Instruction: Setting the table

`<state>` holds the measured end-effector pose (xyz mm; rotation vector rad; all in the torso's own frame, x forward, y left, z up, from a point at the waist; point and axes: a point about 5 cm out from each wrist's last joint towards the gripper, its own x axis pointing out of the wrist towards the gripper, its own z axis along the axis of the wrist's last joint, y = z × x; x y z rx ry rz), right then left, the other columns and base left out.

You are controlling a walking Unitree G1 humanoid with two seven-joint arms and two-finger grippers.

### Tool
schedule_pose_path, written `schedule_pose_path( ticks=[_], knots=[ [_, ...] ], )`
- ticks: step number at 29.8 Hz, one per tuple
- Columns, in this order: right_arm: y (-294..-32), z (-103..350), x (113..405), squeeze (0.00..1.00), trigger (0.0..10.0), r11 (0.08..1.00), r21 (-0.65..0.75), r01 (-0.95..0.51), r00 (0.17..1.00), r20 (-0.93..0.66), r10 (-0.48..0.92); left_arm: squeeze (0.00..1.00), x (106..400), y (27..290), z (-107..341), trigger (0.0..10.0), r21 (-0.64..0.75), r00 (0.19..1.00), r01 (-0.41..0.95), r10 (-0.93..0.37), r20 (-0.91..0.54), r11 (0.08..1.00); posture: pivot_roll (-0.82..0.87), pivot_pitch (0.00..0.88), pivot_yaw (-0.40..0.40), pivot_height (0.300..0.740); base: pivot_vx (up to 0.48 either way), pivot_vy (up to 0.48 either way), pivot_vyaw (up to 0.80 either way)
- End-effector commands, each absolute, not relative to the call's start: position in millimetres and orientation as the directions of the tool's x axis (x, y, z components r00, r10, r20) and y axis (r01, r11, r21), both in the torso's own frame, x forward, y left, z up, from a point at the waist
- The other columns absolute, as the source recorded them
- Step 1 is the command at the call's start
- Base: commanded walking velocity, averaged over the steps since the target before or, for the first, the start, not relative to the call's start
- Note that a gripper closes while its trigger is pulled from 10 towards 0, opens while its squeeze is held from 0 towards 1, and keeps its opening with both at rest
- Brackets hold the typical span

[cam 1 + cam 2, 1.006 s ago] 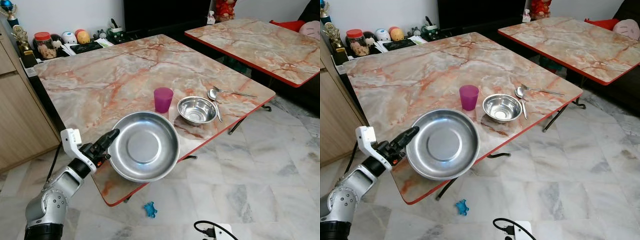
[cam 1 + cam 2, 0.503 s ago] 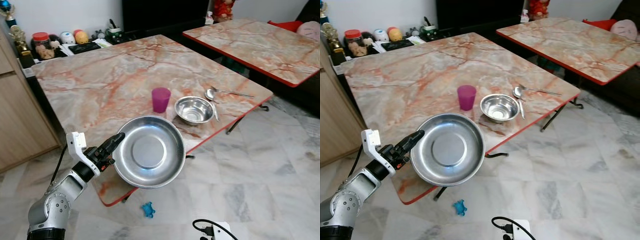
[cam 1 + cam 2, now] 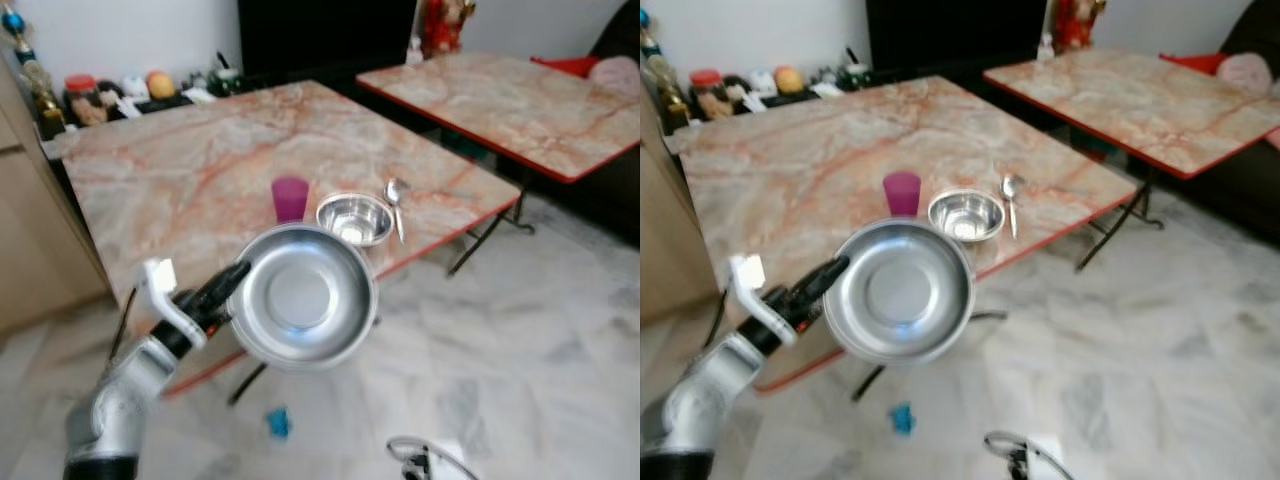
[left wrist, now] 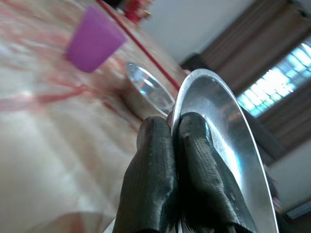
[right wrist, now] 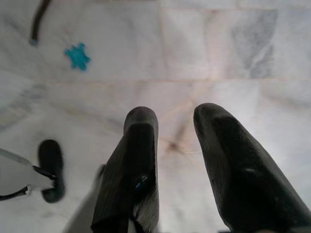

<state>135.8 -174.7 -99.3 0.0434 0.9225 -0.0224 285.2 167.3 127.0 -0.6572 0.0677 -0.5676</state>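
The left pincer [image 3: 232, 283] is clamped on the rim of a large steel plate [image 3: 302, 295], its two black fingers [image 4: 160, 184] pressed together over the plate's edge, and it holds the plate in the air in front of the near edge of the marble-patterned tabletop [image 3: 180, 170], with the hollow side facing up toward the head camera. On the tabletop behind the plate stands a purple cup [image 3: 290, 198], and just beside it on the robot's right sits a small steel bowl [image 3: 354, 217], with a spoon [image 3: 395, 200] lying just past the bowl near the table's red-trimmed edge. Along the far side of the tabletop is a row of small things, among them a jar with a red lid [image 3: 80, 95]; they are too blurred to tell further. A second tabletop [image 3: 500, 95] of the same pattern stands well apart on the right. The right pincer [image 5: 175, 160] hangs over the pale tiled floor [image 5: 218, 53] with its fingers spread apart and nothing between them; a small blue object [image 5: 77, 56] lies on the floor near it.
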Motion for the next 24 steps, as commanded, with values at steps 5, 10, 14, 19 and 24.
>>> schedule_pose_path(
  ticks=[5,10,14,19,24],
  knots=[
    [-170,-96,144,0.0,10.0,0.998,0.054,0.032,0.636,-0.771,0.022,0.0,287,173,131,10.0,-0.572,0.868,0.455,-0.482,0.116,0.682,0.14,0.0,-0.057,0.74,0.0,-0.399,0.75],
    [-168,-95,144,0.0,10.0,0.998,0.059,0.03,0.639,-0.769,0.026,0.0,287,172,130,10.0,-0.567,0.875,0.443,-0.474,0.103,0.694,0.14,0.0,-0.055,0.74,0.0,-0.399,0.65],
    [-167,-95,145,0.0,10.0,0.998,0.062,0.027,0.643,-0.766,0.03,0.0,289,172,130,10.0,-0.566,0.881,0.432,-0.463,0.098,0.702,0.14,0.002,-0.056,0.74,0.0,-0.399,0.61],
    [-167,-96,148,0.0,10.0,0.998,0.06,0.029,0.619,-0.785,0.029,0.0,289,172,130,10.0,-0.567,0.884,0.427,-0.457,0.097,0.705,0.14,0.004,-0.058,0.74,0.0,-0.398,0.55],
    [-166,-96,154,0.0,10.0,0.998,0.053,0.031,0.594,-0.804,0.024,0.0,289,170,129,10.0,-0.568,0.884,0.427,-0.457,0.099,0.704,0.14,0.007,-0.061,0.74,0.0,-0.399,0.49]
  ],
)
